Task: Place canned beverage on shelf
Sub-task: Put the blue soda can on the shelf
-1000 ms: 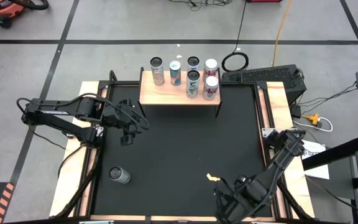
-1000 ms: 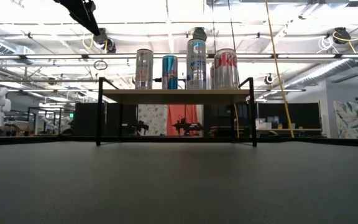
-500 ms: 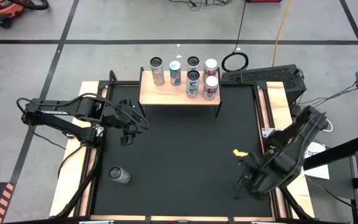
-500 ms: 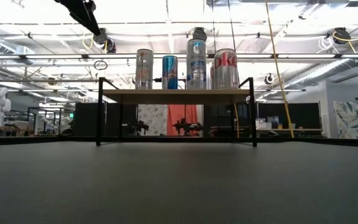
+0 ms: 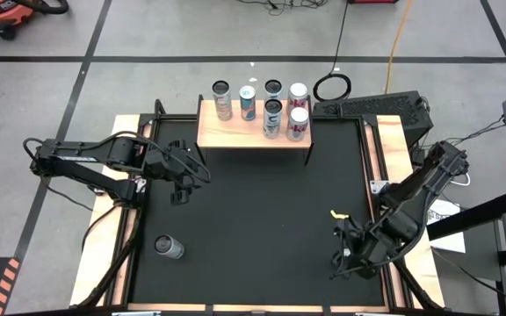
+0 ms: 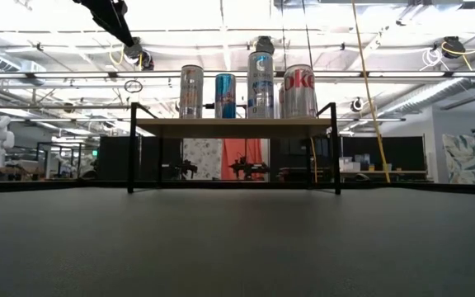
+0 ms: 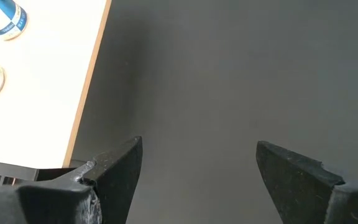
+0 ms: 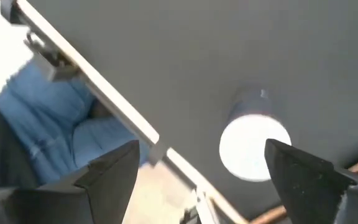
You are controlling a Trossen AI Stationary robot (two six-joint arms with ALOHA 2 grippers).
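Note:
The shelf (image 5: 251, 132) stands at the table's far edge on thin black legs, its light board (image 6: 233, 128) carrying several upright cans (image 5: 272, 117). One more silver can (image 5: 169, 247) sits on the black mat near the left front corner, apparently upright; the right wrist view shows another can's pale round top (image 8: 254, 147), near the right front corner. My left gripper (image 5: 183, 186) hangs open above the mat, just left of and in front of the shelf, with the board's edge (image 7: 86, 93) in its wrist view. My right gripper (image 5: 342, 262) hangs open over the mat's right front part.
Wooden side strips (image 5: 121, 254) and black rails border the mat. A keyboard (image 5: 372, 108) and cables lie behind the right rear corner. Blue cloth (image 8: 48, 121) shows beyond the table's edge. Bare mat (image 5: 262, 219) spreads between the two grippers.
My right gripper has swung from the front edge toward the table's right edge and a little toward the far edge, rolling about its own axis, and has stayed open. The left arm and the cans have kept still.

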